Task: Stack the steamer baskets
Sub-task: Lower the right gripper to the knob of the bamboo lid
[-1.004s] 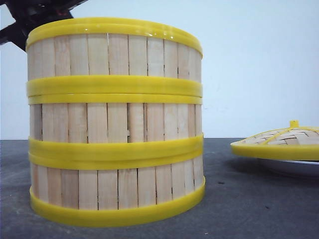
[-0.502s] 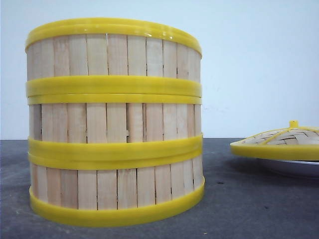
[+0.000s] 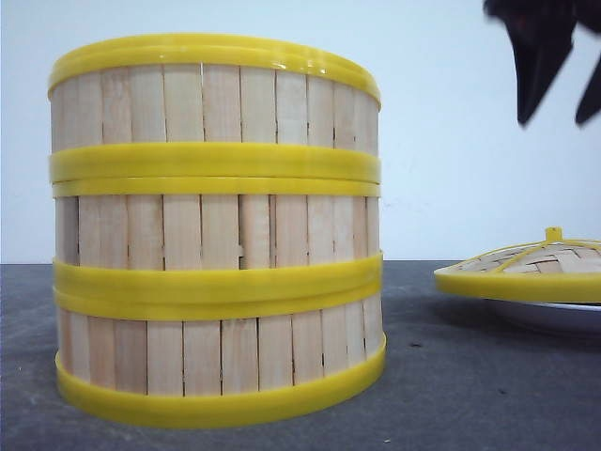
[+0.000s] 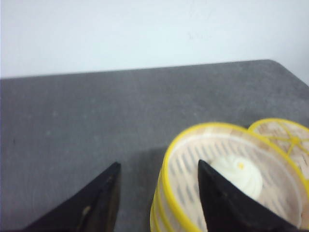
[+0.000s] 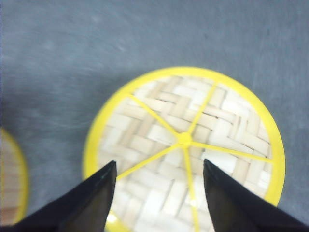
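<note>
Three steamer baskets stand stacked at the left of the front view: top (image 3: pixel 216 103), middle (image 3: pixel 216 225) and bottom (image 3: pixel 216 352). Their yellow rims line up, with a slight skew between the lower two. In the left wrist view the top basket (image 4: pixel 193 159) holds a white bun (image 4: pixel 239 175). My left gripper (image 4: pixel 157 166) hangs open above the stack's rim, one finger over the table and one over the basket. My right gripper (image 5: pixel 159 163) is open and empty, high above the woven lid (image 5: pixel 184 139); its dark fingers (image 3: pixel 540 66) show at the front view's top right.
The domed lid (image 3: pixel 526 272) with its yellow rim rests on a white plate (image 3: pixel 554 315) to the right of the stack. Grey table (image 3: pixel 451 376) lies between them. A white wall stands behind.
The left arm, seen behind the stack's top left a second ago, has left the front view. The right gripper's fingers have come into view at the top right. The stack has not moved.
</note>
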Motion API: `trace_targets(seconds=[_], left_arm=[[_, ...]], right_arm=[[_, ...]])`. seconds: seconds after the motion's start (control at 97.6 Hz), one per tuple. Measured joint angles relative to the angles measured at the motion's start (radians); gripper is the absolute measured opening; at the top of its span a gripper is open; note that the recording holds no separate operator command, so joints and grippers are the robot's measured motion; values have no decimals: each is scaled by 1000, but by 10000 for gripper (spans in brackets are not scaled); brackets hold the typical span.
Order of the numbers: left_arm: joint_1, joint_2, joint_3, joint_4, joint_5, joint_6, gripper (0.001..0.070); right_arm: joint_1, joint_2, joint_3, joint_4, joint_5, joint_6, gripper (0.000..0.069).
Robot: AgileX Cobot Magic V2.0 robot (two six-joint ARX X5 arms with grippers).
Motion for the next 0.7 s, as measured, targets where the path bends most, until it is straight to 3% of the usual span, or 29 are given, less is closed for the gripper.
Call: trace_targets(seconds=[0.154, 0.318, 0.697], left_arm=[[0, -105, -104, -19, 21, -24, 298], [0, -174, -117, -23, 21, -35, 298], [0, -174, -117, -41, 21, -50, 298]], right_arm=[[-53, 98, 0, 21, -11, -2, 347], [-65, 165, 0, 67, -27, -5, 346], [-77, 282, 0, 105, -23, -6, 319]])
